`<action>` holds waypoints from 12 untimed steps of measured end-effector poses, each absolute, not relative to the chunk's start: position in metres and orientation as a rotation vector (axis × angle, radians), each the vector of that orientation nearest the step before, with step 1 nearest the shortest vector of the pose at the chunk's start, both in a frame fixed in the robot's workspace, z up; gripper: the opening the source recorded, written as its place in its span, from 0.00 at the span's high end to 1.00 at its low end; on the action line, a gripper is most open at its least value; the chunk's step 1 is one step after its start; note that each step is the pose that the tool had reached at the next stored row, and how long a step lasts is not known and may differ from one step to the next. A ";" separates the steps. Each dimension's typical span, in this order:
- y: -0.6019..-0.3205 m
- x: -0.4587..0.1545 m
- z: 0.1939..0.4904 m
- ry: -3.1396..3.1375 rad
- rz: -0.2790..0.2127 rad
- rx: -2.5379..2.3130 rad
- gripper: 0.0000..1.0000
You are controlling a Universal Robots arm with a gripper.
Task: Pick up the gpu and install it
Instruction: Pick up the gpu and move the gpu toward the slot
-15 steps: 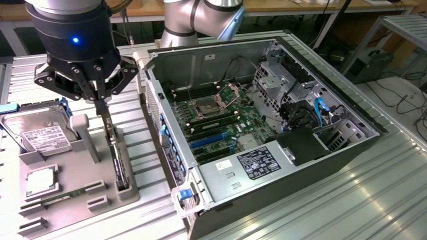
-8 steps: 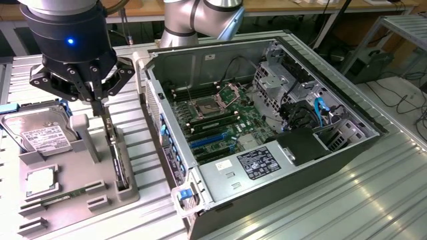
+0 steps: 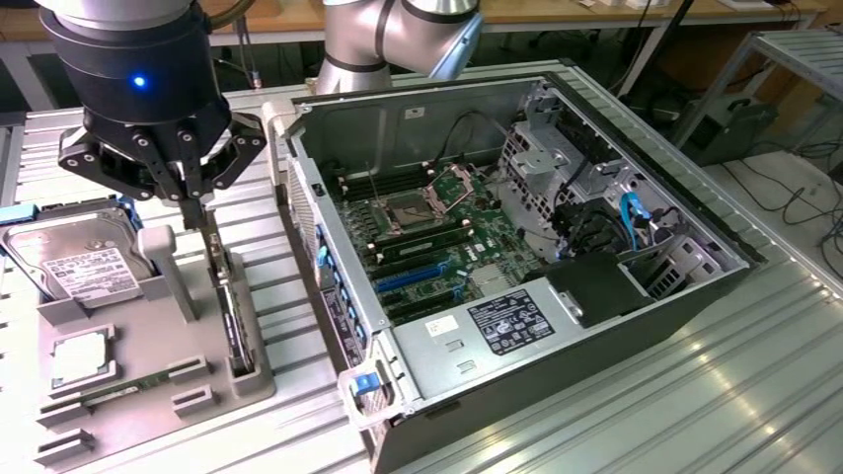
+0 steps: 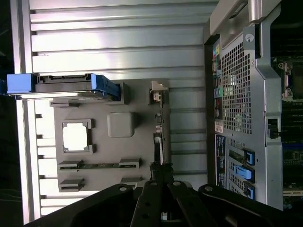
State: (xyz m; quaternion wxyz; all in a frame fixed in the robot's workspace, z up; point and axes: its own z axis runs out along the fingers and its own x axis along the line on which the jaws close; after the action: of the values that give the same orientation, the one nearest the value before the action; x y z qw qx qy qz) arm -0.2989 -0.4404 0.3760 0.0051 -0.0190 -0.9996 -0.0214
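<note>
Aluminium ribbed bench (image 3: 658, 415) carries grey parts tray (image 3: 145, 341) by its edge at the exterior view's left; open PC case (image 3: 567, 415) lies on its side just beside tray, twd bench middle; motherboard (image 3: 448, 232) exposed inside, facing up.

Gpu (image 3: 235, 316) stands on edge in long slot along tray's edge nearest the case; reads as thin dark strip; not yet in the case.

Gripper (image 3: 197, 219) hangs straight over one end of that slot, fingers closed together, tips down at gpu's top edge; they don't pinch the card, only meet above it. Arm (image 3: 132, 59) black at wrist, small blue light on.

Wrist view: gripper (image 4: 160, 171) tips meet in line w/ the card; gpu (image 4: 158, 139) runs away from them along tray's edge, case wall alongside.

Rest of tray: hard drive (image 3: 79, 267) w/ white label, blue side rails, at corner away from case; square CPU (image 3: 82, 355) in mid-tray pocket; memory stick (image 3: 125, 388) in clips nr opposite end; all well apart from gripper.
</note>
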 end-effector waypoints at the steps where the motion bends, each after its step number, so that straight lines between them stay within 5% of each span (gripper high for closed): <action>1: -0.440 -0.299 0.376 -3.130 -0.067 -0.060 0.89; 7: -0.440 -0.299 0.376 -3.130 -0.067 -0.060 0.58; 12: -0.440 -0.299 0.375 -3.130 -0.064 -0.022 0.47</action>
State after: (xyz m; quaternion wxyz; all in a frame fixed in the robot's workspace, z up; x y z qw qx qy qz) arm -0.2989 -0.4402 0.3750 0.0055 -0.0069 -0.9998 -0.0204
